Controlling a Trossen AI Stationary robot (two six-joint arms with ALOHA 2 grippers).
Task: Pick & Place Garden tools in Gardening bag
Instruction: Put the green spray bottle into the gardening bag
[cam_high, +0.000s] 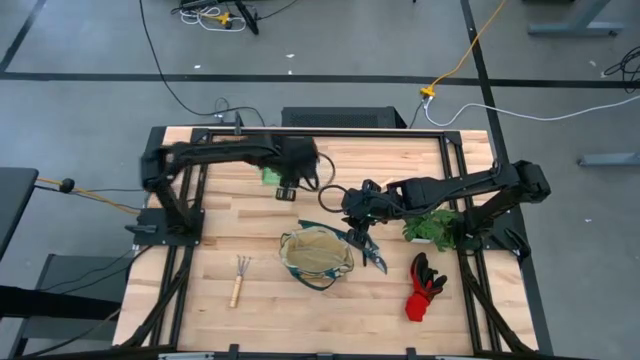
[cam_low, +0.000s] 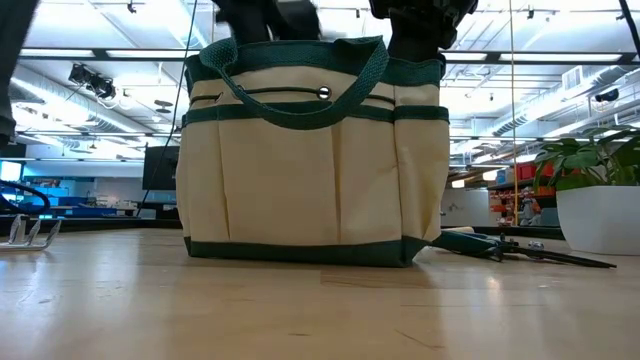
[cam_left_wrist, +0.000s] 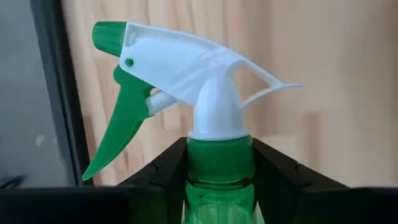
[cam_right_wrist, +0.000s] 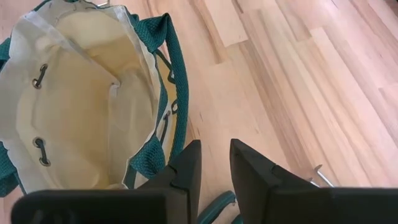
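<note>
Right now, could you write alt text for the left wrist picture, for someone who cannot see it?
A green spray bottle with a white nozzle and green trigger fills the view, its neck held between the left gripper's two dark fingers. Behind it lies the pale wooden table, with a dark frame bar along one side.

Matte black jointed arms; angular black claws (cam_right_wrist: 214, 171)
</note>
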